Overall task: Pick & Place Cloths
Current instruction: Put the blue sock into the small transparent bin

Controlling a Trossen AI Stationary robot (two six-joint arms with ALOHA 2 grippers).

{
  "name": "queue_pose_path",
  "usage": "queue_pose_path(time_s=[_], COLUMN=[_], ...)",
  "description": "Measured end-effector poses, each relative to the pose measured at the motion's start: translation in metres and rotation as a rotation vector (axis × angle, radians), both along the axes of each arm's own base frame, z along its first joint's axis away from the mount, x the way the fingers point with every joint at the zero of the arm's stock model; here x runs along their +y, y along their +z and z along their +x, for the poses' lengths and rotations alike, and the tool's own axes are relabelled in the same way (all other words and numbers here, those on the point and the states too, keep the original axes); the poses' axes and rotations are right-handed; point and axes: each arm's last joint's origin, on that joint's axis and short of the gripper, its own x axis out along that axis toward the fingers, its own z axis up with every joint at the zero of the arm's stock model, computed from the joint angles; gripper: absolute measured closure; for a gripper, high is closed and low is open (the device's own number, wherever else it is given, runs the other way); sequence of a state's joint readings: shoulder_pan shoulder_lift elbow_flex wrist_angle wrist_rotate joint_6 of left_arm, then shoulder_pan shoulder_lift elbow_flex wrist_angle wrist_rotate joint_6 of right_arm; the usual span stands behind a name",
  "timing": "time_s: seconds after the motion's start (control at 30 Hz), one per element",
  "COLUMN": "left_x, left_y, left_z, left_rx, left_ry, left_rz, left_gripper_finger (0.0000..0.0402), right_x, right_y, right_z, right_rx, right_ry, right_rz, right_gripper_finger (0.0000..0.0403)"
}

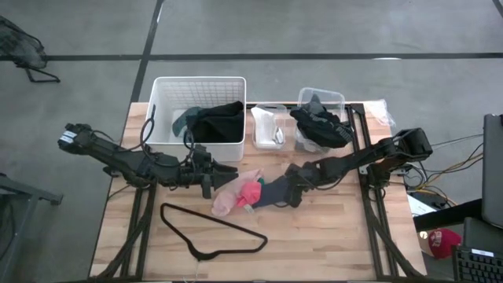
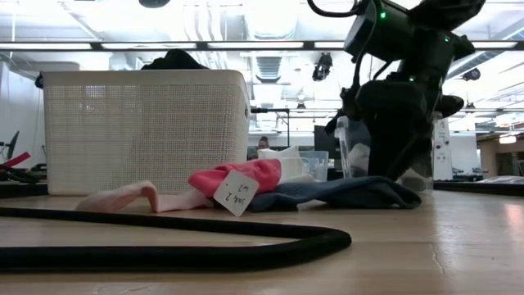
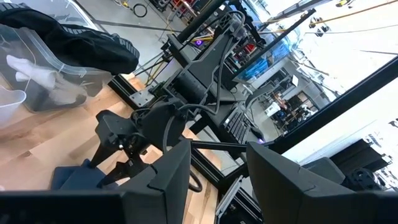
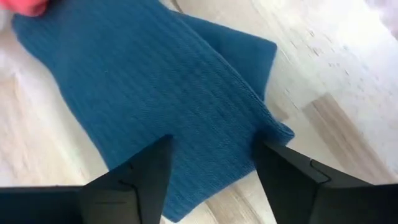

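A dark blue ribbed cloth (image 1: 271, 192) lies flat on the table, with a red-pink cloth (image 1: 251, 192) and a pale pink one (image 1: 229, 198) against its left end. The red-pink cloth carries a paper tag (image 2: 236, 192). My right gripper (image 1: 289, 192) is low over the blue cloth's right end (image 4: 249, 124). It is open, with one finger at each side of that end. My left gripper (image 1: 209, 179) is open and holds nothing, hovering just left of the pink cloths. A white basket (image 1: 196, 118) holds black and teal cloths. My right gripper (image 4: 214, 180) comes down slanting from the table's right with its open fingers (image 4: 140, 177) across the blue cloth's right end (image 4: 267, 127). The cloth lies flat on the table between them. I cannot tell whether the fingertips touch it.
A thick black hanger (image 1: 212, 228) lies on the near part of the table. Behind the cloths stand two clear bins: one (image 1: 267, 126) with white items, one (image 1: 321, 118) with a black cloth draped over it. Bare wood (image 1: 338, 236) shows at near right.
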State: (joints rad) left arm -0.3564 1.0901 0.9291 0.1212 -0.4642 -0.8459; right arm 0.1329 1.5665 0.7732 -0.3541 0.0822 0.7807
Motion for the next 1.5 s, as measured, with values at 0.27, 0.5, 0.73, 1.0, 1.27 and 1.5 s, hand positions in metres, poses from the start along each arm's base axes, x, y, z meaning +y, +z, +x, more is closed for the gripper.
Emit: queue_pose_path(time_s=[0.27,0.5,0.73,1.0,1.27,1.5], left_x=[0.000,0.000,0.000,0.000,0.000,0.000], left_y=[0.000,-0.001,-0.001,-0.003,-0.003,-0.003], left_z=[0.000,0.000,0.000,0.000,0.000,0.000], left_rx=[0.002,0.007,0.010,0.029,0.031,0.032], left_ry=[0.002,0.002,0.001,0.001,0.001,0.001], left_rz=[0.001,0.003,0.002,0.005,0.008,0.009], left_gripper_finger=[0.0239,0.0239,0.0239,0.0239,0.0239,0.0239], right_x=[0.000,0.003,0.006,0.009,0.007,-0.005], right_y=[-0.008,-0.018,0.000,0.057,0.126,0.192], right_z=[0.000,0.011,0.021,0.039,0.050,0.050], right_rx=[0.023,-0.017,-0.125,-0.322,-0.357,-0.379], right_ry=[-0.083,-0.111,-0.095,-0.033,0.005,-0.015], right_rz=[0.035,0.130,0.206,0.196,0.033,-0.181], right_gripper_finger=[0.0267,0.0382,0.0392,0.0393,0.0392,0.0392])
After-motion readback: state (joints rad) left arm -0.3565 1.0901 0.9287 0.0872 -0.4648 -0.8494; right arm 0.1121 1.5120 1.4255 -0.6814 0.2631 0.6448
